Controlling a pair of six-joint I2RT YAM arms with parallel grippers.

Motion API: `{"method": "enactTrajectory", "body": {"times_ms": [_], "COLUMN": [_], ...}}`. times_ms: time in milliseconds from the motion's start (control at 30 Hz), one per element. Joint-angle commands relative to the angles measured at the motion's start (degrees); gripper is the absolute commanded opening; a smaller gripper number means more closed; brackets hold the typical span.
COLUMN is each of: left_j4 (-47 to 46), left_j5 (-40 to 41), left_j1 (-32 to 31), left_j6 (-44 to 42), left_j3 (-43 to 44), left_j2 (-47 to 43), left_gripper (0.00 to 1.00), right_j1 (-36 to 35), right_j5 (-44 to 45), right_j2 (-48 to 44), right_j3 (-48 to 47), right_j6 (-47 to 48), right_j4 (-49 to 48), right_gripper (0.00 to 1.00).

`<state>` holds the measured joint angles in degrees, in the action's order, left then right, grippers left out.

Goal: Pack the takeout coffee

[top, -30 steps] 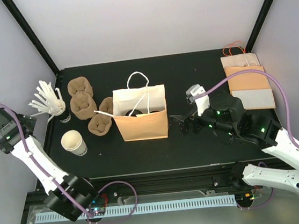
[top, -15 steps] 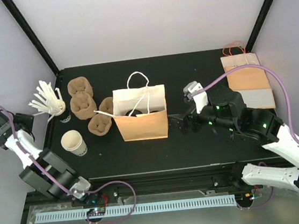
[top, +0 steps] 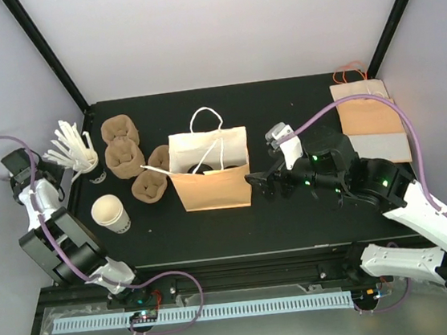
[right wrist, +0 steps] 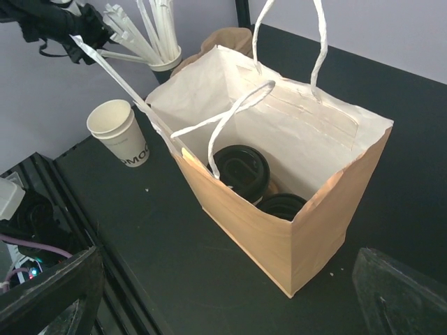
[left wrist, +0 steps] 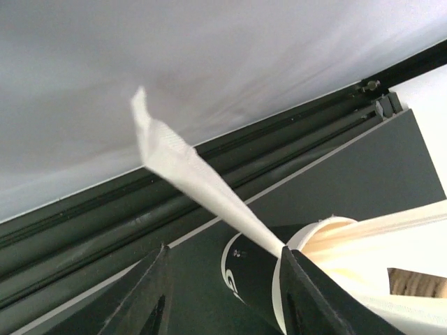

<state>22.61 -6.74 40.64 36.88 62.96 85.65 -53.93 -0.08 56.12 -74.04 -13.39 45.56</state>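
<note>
Hovering spread and empty just beside the brown paper bag [right wrist: 258, 230], the right gripper [top: 260, 186] faces 2 black-lidded white takeout coffee cups [right wrist: 241, 167] standing inside it; they look light, crushable and spill-prone, reachable only by the lid rim. White twisted-paper handles [right wrist: 223, 122] droop across the mouth. Farther off, the left gripper [left wrist: 222, 276] gapes at the dark cup of white stirrers [left wrist: 248, 269]

Pale lilac walls [top: 216, 31] close in on three sides, black posts [top: 45, 50] in the corners, matte black surface [top: 215, 233] evenly lit.
</note>
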Motion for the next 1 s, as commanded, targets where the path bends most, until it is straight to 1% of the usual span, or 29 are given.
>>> {"method": "enactTrajectory", "body": {"times_ms": [0,67,167,267,367,400,633,800,967], "left_j4": [-4.9,-5.8,-8.0,-9.3,-8.4,-8.5,-5.7,-6.1,-5.5], "left_j5": [6.4,6.7,8.0,8.5,10.3,11.2,12.7,13.9,15.4], "left_j1": [-2.0,-2.3,-2.4,-2.5,-3.1,-3.5,-5.9,-8.8,-11.0], "left_j6": [0.8,1.3,2.0,2.2,1.8,1.4,1.8,2.5,1.0], "left_j3": [2.4,2.2,1.1,0.6,0.6,0.4,0.7,0.2,3.9], "left_j2": [1.5,1.8,1.1,0.2,-1.7,-2.7,-8.5,-14.2,-18.7], "left_gripper": [0.43,0.42,0.37,0.23,0.07,0.03,0.02,0.03,0.03], "right_j1": [-0.1,-0.1,-0.1,-0.1,-0.1,-0.1,-0.1,-0.1,-0.1], "right_j5": [-0.7,-0.6,-0.8,-0.9,-1.0,-1.0,-1.5,-2.1,-2.0], "right_j2": [-0.4,-0.5,-0.5,-0.5,-0.6,-0.6,-0.4,-0.3,-1.2], "right_j3": [-2.3,-2.5,-2.7,-2.6,-2.5,-2.5,-2.7,-2.7,-2.0], "right_j6": [0.9,1.1,1.2,1.2,1.3,1.3,1.4,1.5,1.6], "right_j4": [0.1,0.4,0.6,1.0,1.0,1.1,1.0,1.2,1.3], "right_gripper": [0.99,1.0,1.0,1.0,1.0,1.0,1.0,1.0,1.0]}}
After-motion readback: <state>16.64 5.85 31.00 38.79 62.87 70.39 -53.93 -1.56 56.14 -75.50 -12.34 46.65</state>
